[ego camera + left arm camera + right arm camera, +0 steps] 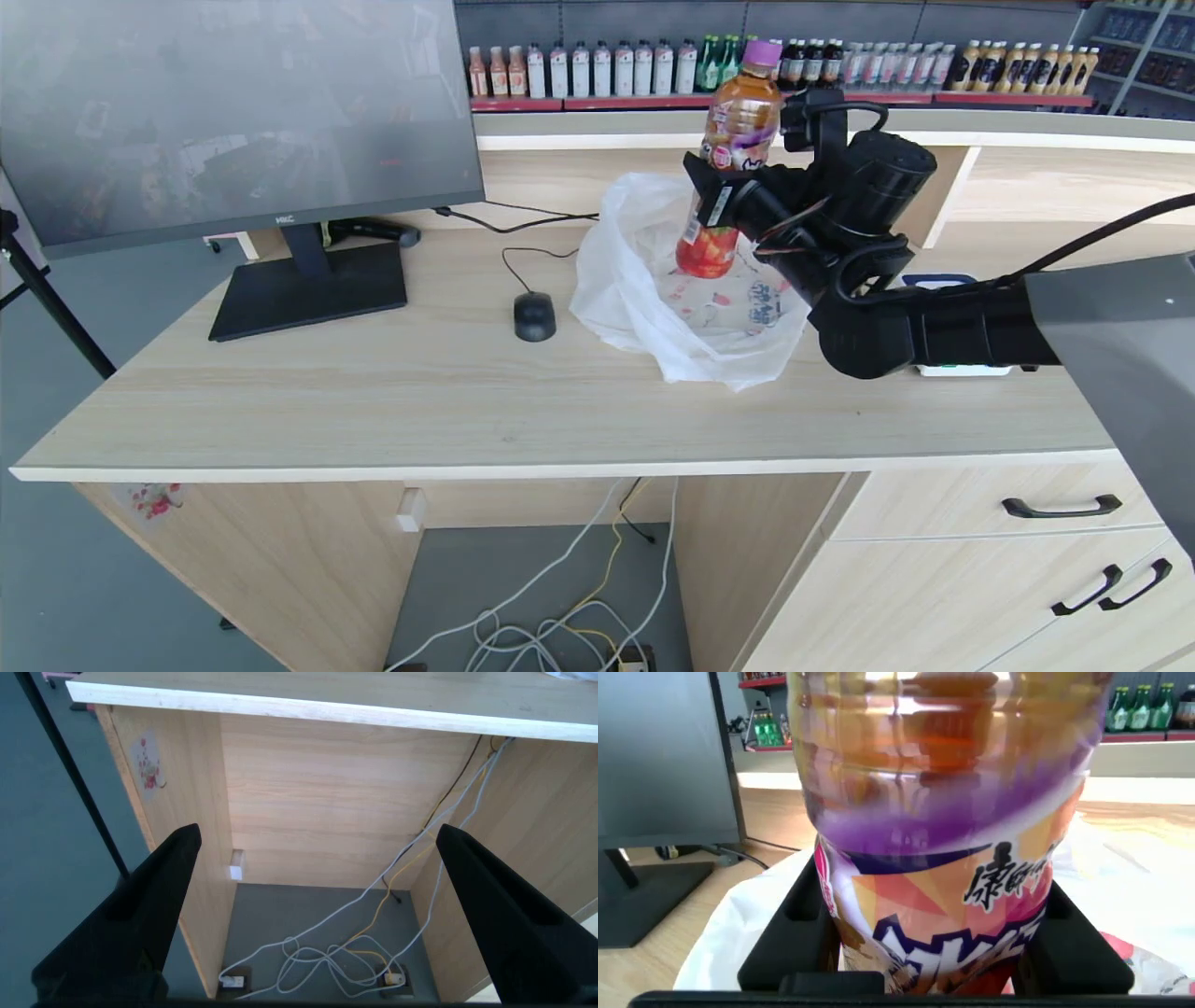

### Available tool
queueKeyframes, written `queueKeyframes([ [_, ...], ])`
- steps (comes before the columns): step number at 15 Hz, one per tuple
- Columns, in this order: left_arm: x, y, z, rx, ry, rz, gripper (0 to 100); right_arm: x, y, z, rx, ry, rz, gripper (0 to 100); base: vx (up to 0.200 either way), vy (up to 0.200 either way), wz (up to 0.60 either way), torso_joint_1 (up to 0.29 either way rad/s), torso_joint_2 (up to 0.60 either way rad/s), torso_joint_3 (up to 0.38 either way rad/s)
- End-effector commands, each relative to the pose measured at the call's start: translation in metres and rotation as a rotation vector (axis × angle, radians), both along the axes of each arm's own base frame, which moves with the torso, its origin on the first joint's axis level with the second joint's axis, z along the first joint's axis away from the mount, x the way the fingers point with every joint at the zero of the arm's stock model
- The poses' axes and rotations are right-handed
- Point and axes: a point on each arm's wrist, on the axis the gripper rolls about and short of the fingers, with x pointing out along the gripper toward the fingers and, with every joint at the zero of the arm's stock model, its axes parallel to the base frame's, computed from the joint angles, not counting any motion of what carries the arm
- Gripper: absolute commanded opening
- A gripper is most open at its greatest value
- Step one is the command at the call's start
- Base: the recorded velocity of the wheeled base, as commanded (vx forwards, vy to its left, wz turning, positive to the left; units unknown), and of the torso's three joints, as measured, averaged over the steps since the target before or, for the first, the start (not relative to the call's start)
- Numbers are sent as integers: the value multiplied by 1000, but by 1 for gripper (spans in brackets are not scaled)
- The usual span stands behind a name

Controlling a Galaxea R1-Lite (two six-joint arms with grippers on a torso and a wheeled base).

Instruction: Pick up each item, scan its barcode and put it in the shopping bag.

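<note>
The left pincer [316, 831] hung low before the tabletop's [373, 401] front edge, its fingers apart. On the tabletop stood a monitor [233, 112], a mouse [534, 315] and the white shopping bag [635, 289]. Above the bag, the right pincer [724, 201] was clamped on an upright bottle [744, 117] holding an amber drink, with a purple cap and an orange-and-purple label.

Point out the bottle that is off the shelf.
The purple-capped drink bottle, held upright in the right gripper at the white shopping bag; the other bottles line the back shelf.

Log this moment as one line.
right end effector shut on bottle, upright | over shopping bag | left end effector open, below desk edge
</note>
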Motion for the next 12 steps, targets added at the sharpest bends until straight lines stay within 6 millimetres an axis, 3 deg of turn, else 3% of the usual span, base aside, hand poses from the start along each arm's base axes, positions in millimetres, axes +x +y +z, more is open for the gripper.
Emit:
queueKeyframes([
  [1,0,0,0,0,0,0,100,11,2,-21,-10,26,-5,0,0,0,0,0,0,0],
  [8,0,0,0,0,0,0,100,31,3,-58,-25,58,-19,0,0,0,0,0,0,0],
  [12,0,0,0,0,0,0,100,33,2,-62,-25,59,-23,0,0,0,0,0,0,0],
])
